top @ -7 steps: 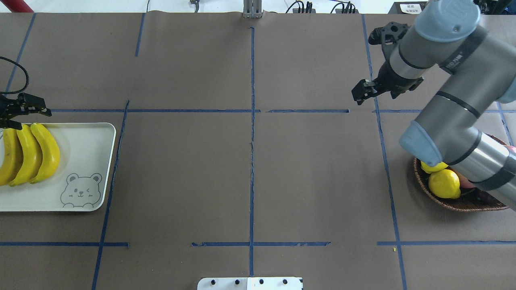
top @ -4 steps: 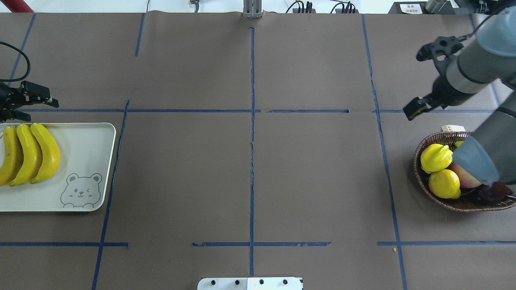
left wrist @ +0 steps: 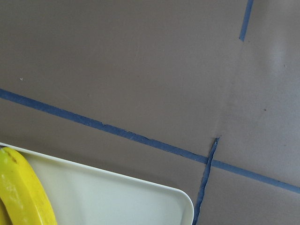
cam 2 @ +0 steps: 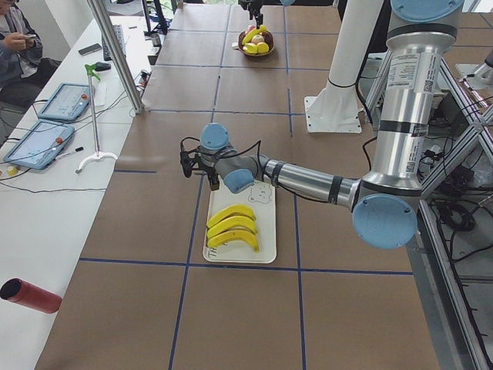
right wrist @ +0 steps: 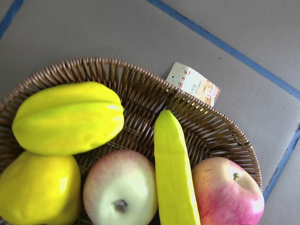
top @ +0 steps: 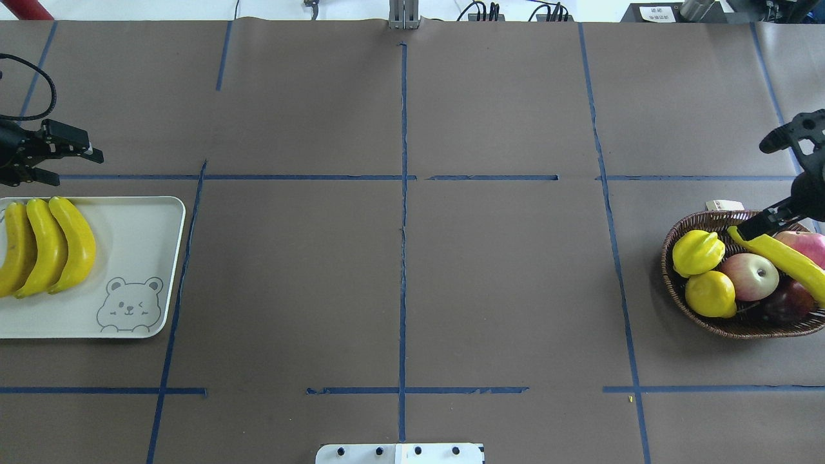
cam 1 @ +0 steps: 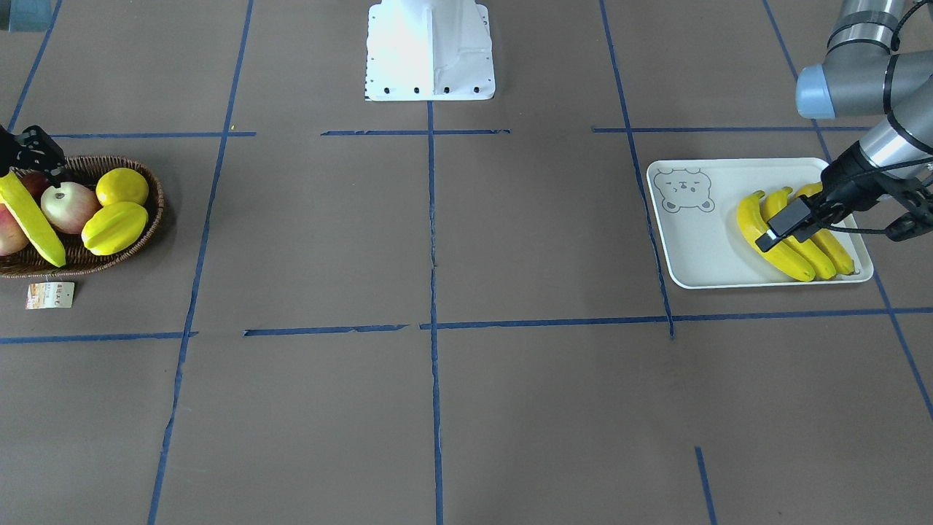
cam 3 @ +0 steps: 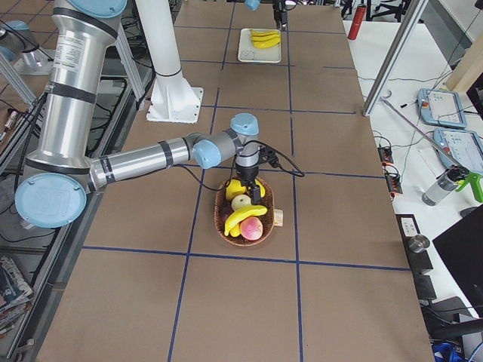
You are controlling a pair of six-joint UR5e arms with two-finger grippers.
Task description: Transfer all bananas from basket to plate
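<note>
Three bananas [top: 48, 245] lie side by side on the plate [top: 142, 258], a pale tray with a bear drawing, at the table's left. My left gripper [top: 74, 166] hangs open and empty just beyond the plate's far edge; the front-facing view shows it [cam 1: 773, 232] over the bananas [cam 1: 791, 248]. One more banana [top: 786, 258] lies across the fruit in the wicker basket [top: 683, 303] at the right. My right gripper [top: 751, 227] hovers at that banana's far tip, looks open, and holds nothing. The right wrist view looks down on the banana [right wrist: 173, 173], with no fingers in view.
The basket also holds a starfruit [top: 697, 252], a lemon-like fruit [top: 710, 294], apples [top: 751, 276] and a dark fruit. A paper tag [top: 723, 205] lies behind it. The robot's white base [top: 399, 453] is at the near edge. A person sits past the table's far side [cam 2: 15, 46].
My right arm swung right and nearer from beyond the basket's far edge to above the basket, uncovering the banana there. My left gripper drifted a little right and away from the plate.
</note>
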